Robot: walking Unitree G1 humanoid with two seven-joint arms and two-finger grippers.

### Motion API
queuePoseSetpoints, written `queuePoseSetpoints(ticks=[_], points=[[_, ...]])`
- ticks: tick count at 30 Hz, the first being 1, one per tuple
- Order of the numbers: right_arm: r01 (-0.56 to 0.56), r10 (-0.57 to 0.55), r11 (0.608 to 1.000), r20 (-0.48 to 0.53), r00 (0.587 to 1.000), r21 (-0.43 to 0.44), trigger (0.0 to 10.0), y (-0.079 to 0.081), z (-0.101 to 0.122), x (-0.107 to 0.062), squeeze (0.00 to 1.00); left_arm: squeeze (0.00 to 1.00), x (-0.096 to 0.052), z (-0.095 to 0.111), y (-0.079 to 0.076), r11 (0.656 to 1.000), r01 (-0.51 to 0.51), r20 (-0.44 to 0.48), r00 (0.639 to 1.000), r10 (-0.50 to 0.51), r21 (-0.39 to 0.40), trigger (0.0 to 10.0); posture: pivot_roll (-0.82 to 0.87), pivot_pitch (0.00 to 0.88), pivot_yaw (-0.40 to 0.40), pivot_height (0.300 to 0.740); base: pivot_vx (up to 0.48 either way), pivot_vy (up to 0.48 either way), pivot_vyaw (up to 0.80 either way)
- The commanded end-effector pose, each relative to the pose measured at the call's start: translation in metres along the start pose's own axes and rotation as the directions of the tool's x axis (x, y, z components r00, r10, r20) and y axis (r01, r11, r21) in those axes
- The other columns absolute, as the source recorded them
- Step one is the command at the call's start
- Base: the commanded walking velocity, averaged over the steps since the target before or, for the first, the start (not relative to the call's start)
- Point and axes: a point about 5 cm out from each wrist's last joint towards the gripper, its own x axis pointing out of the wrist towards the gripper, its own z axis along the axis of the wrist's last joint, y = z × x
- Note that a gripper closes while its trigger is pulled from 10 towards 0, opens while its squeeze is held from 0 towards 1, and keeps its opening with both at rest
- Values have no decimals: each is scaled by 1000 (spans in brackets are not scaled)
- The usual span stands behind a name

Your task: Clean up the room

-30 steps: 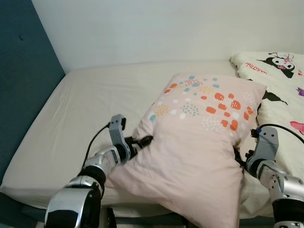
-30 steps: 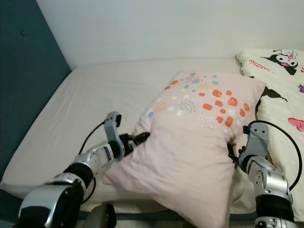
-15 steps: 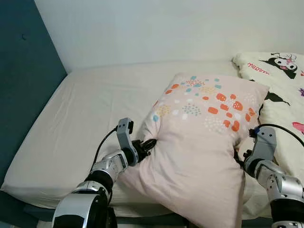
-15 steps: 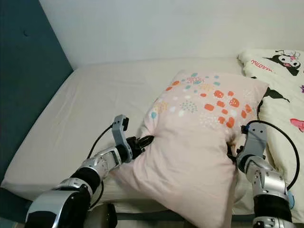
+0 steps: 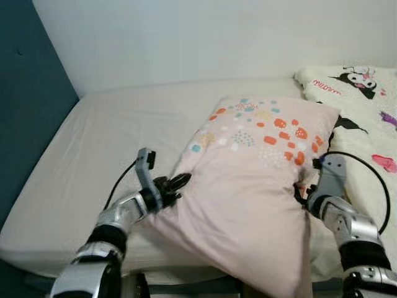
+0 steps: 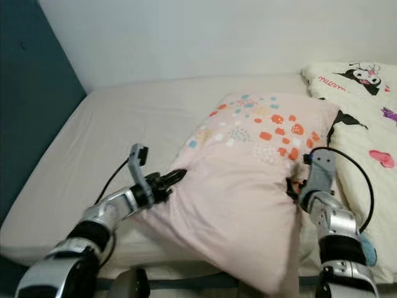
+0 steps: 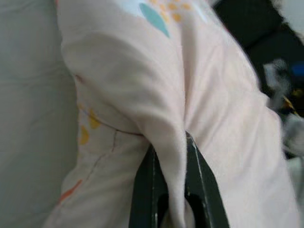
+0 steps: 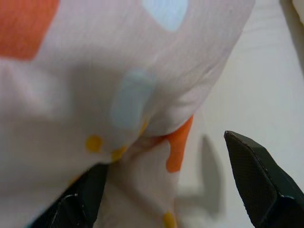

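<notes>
A pale pink pillow [image 5: 254, 180] with orange, blue and yellow spots lies tilted on the bed, its lower corner hanging over the front edge. My left gripper [image 5: 178, 183] is shut on a fold of the pillow's left edge. The left wrist view shows the fabric [image 7: 142, 95] pinched between the two black fingers [image 7: 142, 190]. My right gripper [image 6: 291, 186] is at the pillow's right edge. In the right wrist view its fingers [image 8: 256, 180] stand wide apart, with the pillow's edge [image 8: 118, 95] draped over one of them.
The bed has a cream sheet [image 5: 105, 136]. A cartoon-print blanket [image 5: 366, 118] lies at the right. A dark teal wall [image 5: 25, 124] runs along the left and a white wall [image 5: 186, 37] stands behind. The bed's front edge [image 5: 37, 261] is close to me.
The whole view has shifted slightly sideways. My left gripper stays shut on the pillow's edge, and the pillow and the right gripper keep their places.
</notes>
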Motion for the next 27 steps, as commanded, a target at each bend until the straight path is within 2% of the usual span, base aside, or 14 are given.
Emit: queuePoseSetpoints(ticks=[1,2,4,6,7,8,13,15,19,21,22,24,25,27], points=[[-84,85,996,26,996,-37,10000,24,8,7,0,196,-20,3,-7,996,92,-25,995,-92,4,0,13,148,42,572,0,0,0],[-97,99,994,32,995,-47,10000,30,11,8,0,157,-29,4,-10,993,114,-28,993,-114,-2,0,20,149,36,572,0,0,0],[-97,99,994,32,995,-47,10000,30,11,8,0,157,-29,4,-10,993,114,-28,993,-114,-2,0,20,149,36,572,0,0,0],[-129,132,989,45,990,-69,10000,41,17,11,0,90,-47,2,-19,988,153,-58,987,-152,0,0,30,150,27,572,0,0,0],[-152,157,985,54,986,-85,10000,48,22,13,0,4,-58,0,-24,985,172,-85,982,-171,-3,0,33,148,22,572,0,0,0],[-173,180,980,63,982,-98,10000,55,25,14,0,0,-67,-3,-29,983,185,-107,977,-184,-3,0,36,148,19,572,0,0,0],[-188,197,976,71,978,-109,10000,60,29,15,0,0,-73,-5,-33,981,194,-121,974,-193,-8,0,37,148,18,572,0,0,0],[-244,255,963,97,962,-117,10000,76,37,16,0,0,-87,-8,-45,977,209,-130,969,-212,-34,0,45,142,12,572,0,0,0],[-285,298,951,113,948,-124,10000,87,41,16,0,0,-94,-9,-54,977,208,-130,969,-212,-41,0,48,142,13,572,0,0,0],[-285,301,948,110,947,-138,10000,88,40,16,0,0,-92,-12,-55,984,175,-133,976,-175,-5,0,57,139,0,572,0,0,0],[-272,290,949,103,951,-157,10000,85,39,16,0,0,-87,-16,-51,994,94,-121,989,-88,48,0,59,139,-5,572,0,0,0],[-261,279,951,98,955,-169,10000,81,37,16,0,0,-83,-17,-50,997,39,-96,995,-32,74,0,62,137,-7,572,0,0,0],[-245,263,954,92,960,-172,10000,72,36,14,0,820,-80,-16,-50,997,-7,-60,998,11,73,9137,57,133,-3,572,0,0,0],[-235,253,957,89,963,-172,10000,66,35,13,0,820,-78,-16,-50,998,-29,-36,999,32,64,9137,57,133,-3,572,0,0,0]])
